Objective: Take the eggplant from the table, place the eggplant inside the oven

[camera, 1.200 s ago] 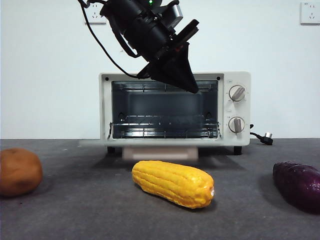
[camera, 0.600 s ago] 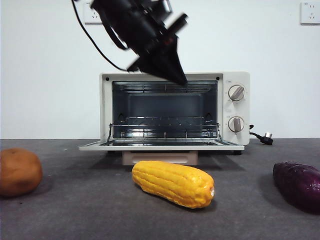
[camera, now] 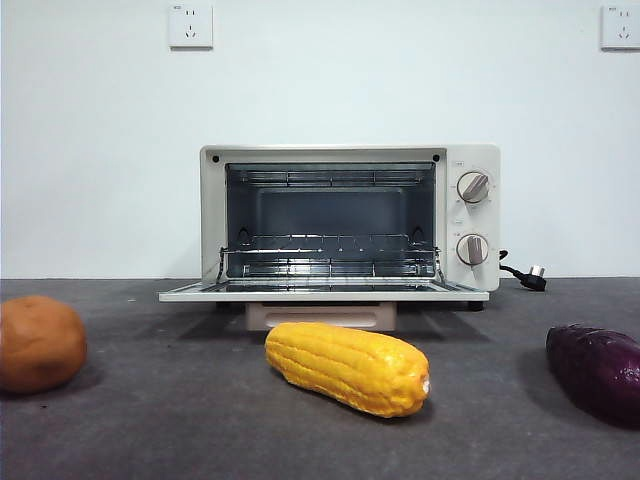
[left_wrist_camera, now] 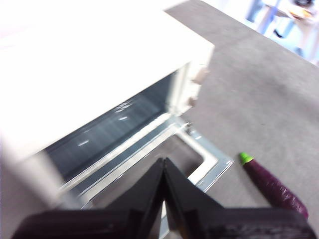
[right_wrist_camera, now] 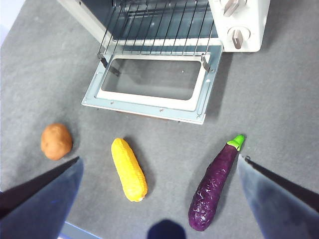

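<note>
The dark purple eggplant (camera: 598, 370) lies on the grey table (camera: 180, 420) at the front right, cut off by the picture's edge. From above, the eggplant (right_wrist_camera: 215, 186) shows its green stem toward the oven (right_wrist_camera: 239, 15). The cream oven (camera: 350, 220) stands at the back with its door (camera: 322, 293) folded down flat and its wire rack bare. My left gripper (left_wrist_camera: 163, 162) is shut on nothing, high over the oven's open door (left_wrist_camera: 204, 162), with the eggplant (left_wrist_camera: 274, 186) off to one side. My right gripper (right_wrist_camera: 158, 158) hangs open high above the table. Neither gripper shows in the front view.
A yellow corn cob (camera: 347, 366) lies in front of the oven's door, and a brown potato (camera: 40, 343) sits at the far left. From above, the corn (right_wrist_camera: 128, 169) lies between potato (right_wrist_camera: 56, 141) and eggplant. A power plug (camera: 530, 275) rests beside the oven.
The dark arm in front of the oven has risen up and left out of the front view. The oven's door has come down flat and stays open.
</note>
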